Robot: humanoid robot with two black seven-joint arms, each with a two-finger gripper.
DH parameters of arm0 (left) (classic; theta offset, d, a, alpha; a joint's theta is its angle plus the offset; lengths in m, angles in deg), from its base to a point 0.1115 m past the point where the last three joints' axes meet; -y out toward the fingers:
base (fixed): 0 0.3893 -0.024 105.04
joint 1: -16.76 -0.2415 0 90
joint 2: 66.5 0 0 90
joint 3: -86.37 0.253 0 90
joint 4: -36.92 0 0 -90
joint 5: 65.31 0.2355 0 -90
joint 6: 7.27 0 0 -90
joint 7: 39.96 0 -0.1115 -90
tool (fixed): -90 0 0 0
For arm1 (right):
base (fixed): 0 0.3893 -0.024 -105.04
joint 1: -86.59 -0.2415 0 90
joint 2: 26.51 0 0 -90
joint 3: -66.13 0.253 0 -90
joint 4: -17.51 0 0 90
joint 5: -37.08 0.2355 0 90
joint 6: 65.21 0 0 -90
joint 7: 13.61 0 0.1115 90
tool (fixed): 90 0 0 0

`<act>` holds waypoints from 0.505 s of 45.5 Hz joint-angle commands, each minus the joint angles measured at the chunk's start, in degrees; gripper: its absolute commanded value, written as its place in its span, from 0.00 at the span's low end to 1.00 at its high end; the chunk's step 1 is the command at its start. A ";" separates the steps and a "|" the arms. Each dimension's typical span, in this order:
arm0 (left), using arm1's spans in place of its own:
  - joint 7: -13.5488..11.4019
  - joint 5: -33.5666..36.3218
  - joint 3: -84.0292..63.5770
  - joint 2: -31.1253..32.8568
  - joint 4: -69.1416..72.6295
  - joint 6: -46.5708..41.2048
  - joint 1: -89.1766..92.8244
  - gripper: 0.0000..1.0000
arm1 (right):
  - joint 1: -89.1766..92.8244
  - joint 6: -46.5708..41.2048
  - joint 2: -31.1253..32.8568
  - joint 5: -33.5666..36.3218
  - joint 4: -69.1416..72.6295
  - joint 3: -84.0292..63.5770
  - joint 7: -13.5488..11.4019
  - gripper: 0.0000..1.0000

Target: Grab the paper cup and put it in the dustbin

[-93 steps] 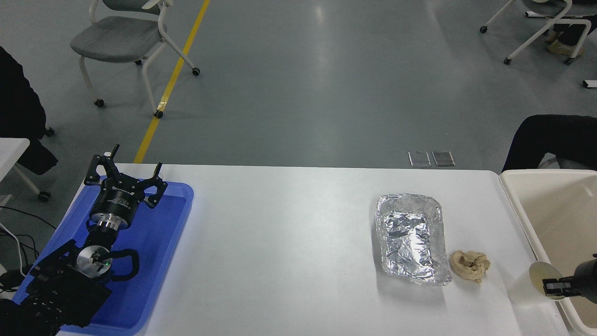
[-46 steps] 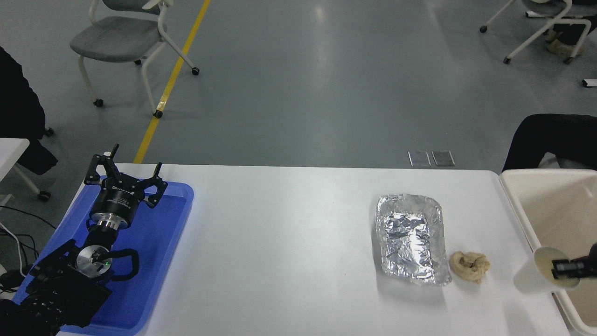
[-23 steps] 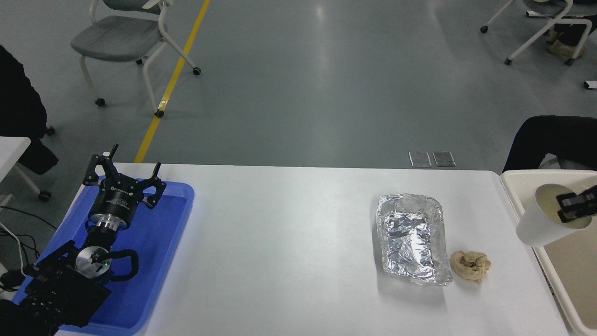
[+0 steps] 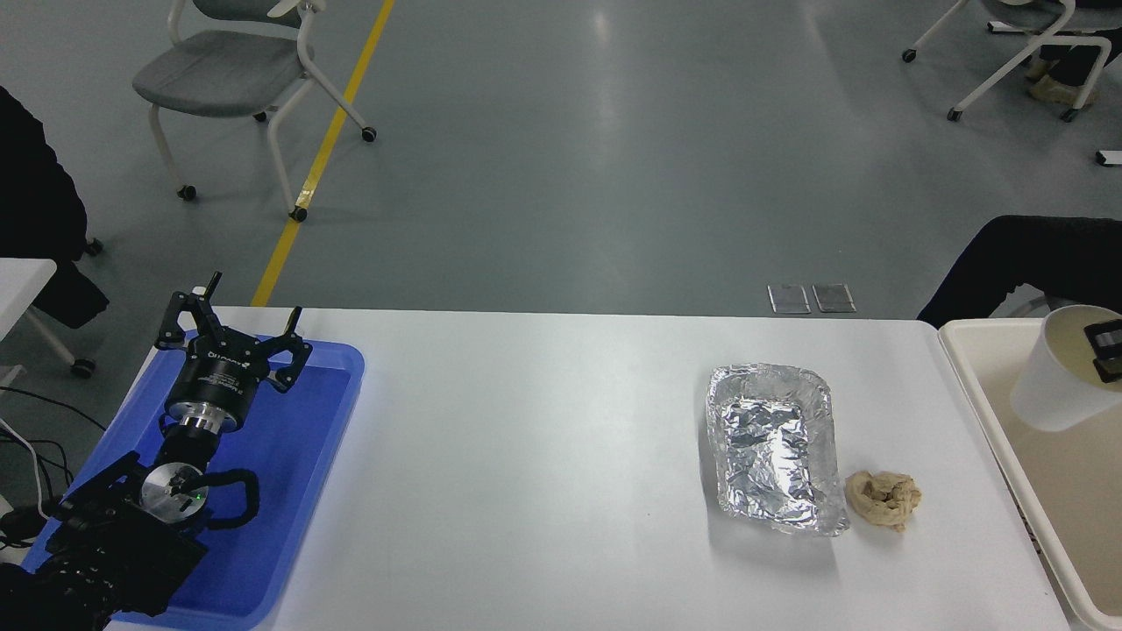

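Head view: at the right edge, only a sliver of the right gripper (image 4: 1106, 349), its black fingers (image 4: 1103, 336) pinched on the rim of the small plain white tapered paper cup (image 4: 1056, 386), one inside the cream mouth. Held clear of the white table (image 4: 543, 456), tilted, above the large cream rectangular plastic dustbin (image 4: 982, 386) with its thick rounded rim. Picked up and carried over the bin by the look of it; only the release left, so nearly done. Nearer in, resting on the table: crinkled silver foil tray (image 4: 776, 447) and, just beside it, crumpled tan paper wad (image 4: 884, 499). Far left, left gripper (image 4: 232, 337) parked over the blue plastic tray (image 4: 289, 491), fingers spread, empty. No print on the cup; small white lettering on the left gripper's body, too small to read.
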 commanded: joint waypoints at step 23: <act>0.00 0.00 0.02 0.09 0.15 0.00 0.18 1.00 | 52.72 14.14 8.52 -4.53 -48.64 23.83 1.44 0.00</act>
